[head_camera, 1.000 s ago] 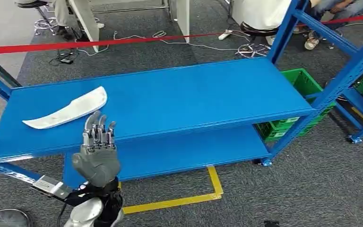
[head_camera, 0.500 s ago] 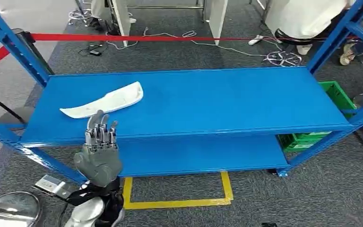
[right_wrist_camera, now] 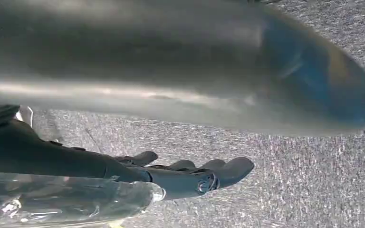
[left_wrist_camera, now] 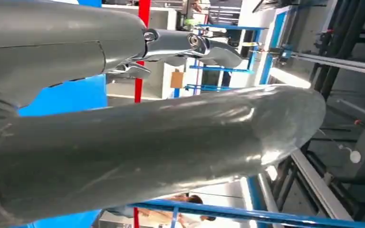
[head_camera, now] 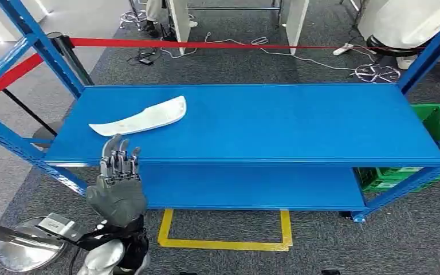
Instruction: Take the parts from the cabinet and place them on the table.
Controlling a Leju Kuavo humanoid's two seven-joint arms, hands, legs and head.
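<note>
A long white curved part point(head_camera: 140, 116) lies on the left of the blue shelf's top board point(head_camera: 275, 123). My left hand point(head_camera: 117, 183) is raised in front of the shelf's near edge, just this side of the part, its fingers straight up and holding nothing. In the left wrist view its thick thumb point(left_wrist_camera: 171, 142) and dark fingers point(left_wrist_camera: 190, 45) stand apart with nothing between them. My right hand point(right_wrist_camera: 147, 57) hangs over grey carpet; its fingers point(right_wrist_camera: 185, 178) are stretched out and grip nothing. Clear plastic film point(right_wrist_camera: 66, 202) shows beside them; I cannot tell what it is.
A lower blue board point(head_camera: 246, 186) sits under the top one. Blue uprights point(head_camera: 40, 43) frame the left end. Red barrier tape point(head_camera: 206, 44) runs behind. A green crate point(head_camera: 438, 120) stands at right, a round metal base point(head_camera: 26, 252) at lower left, yellow floor tape point(head_camera: 223, 243) in front. A person in white point(head_camera: 401, 20) sits beyond.
The camera has turned: the whole shelf and the white part have slid right in the picture and now face me squarely. My left hand keeps its raised pose.
</note>
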